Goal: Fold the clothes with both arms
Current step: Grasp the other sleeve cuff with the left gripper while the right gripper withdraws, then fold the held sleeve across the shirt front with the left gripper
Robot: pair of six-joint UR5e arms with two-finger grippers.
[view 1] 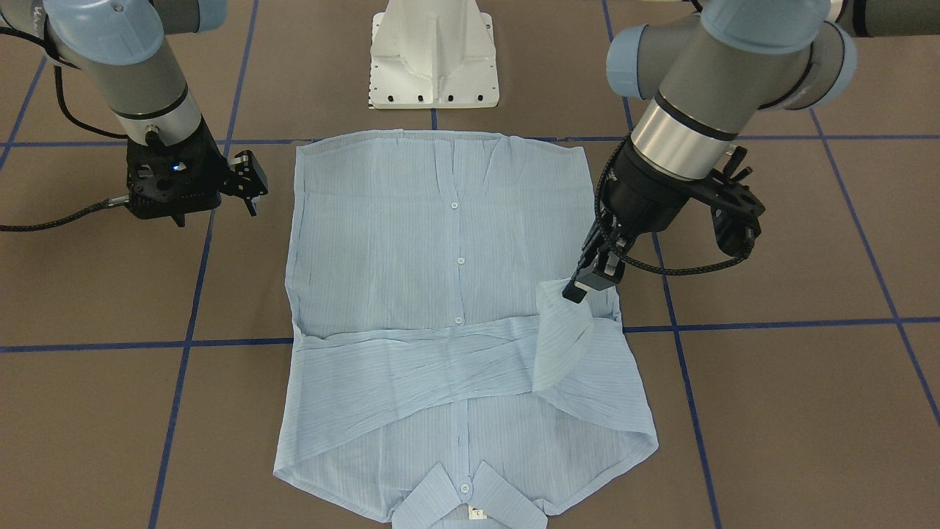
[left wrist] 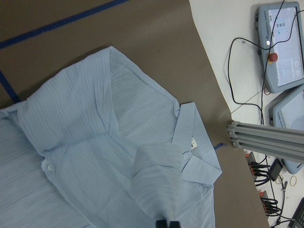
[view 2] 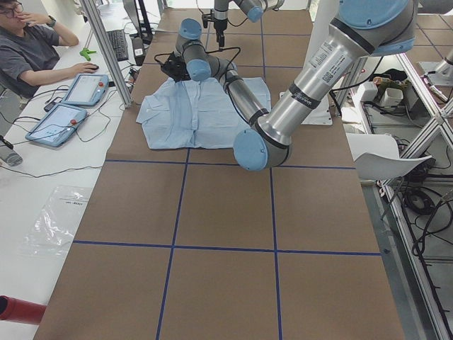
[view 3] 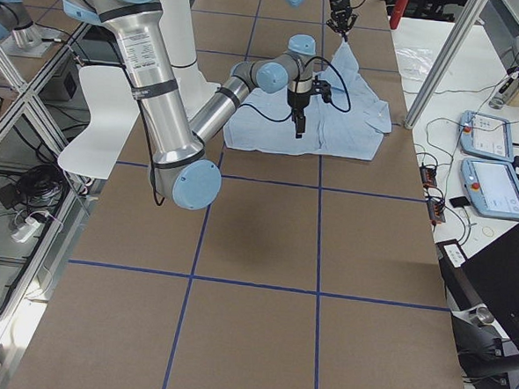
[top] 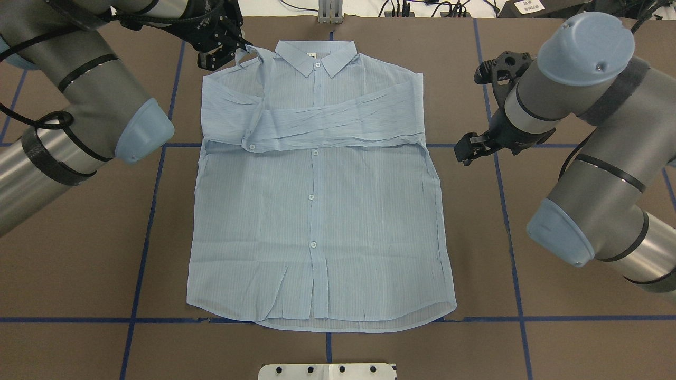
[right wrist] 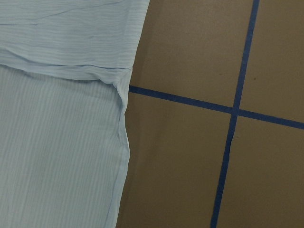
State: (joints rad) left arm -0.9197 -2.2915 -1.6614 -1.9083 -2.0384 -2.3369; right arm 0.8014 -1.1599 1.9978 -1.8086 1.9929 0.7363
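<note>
The shirt [view 1: 440,294] lies flat mid-frame, buttons up, its first sleeve [view 1: 411,360] already folded across the chest and its second sleeve [view 1: 562,338] pinched and lifted by the left gripper [view 1: 587,283] at centre right, while the right gripper [view 1: 246,184] hangs off the cloth at upper left, spread or closed I cannot tell; the body folds likely remain.

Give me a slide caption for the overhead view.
Left hand holds a sleeve above the flat shirt; right hand hovers beside it.

The shirt [top: 359,221] is pale blue, finely striped, with white buttons [top: 311,197]; its tag [view 1: 478,512] looks white.
</note>
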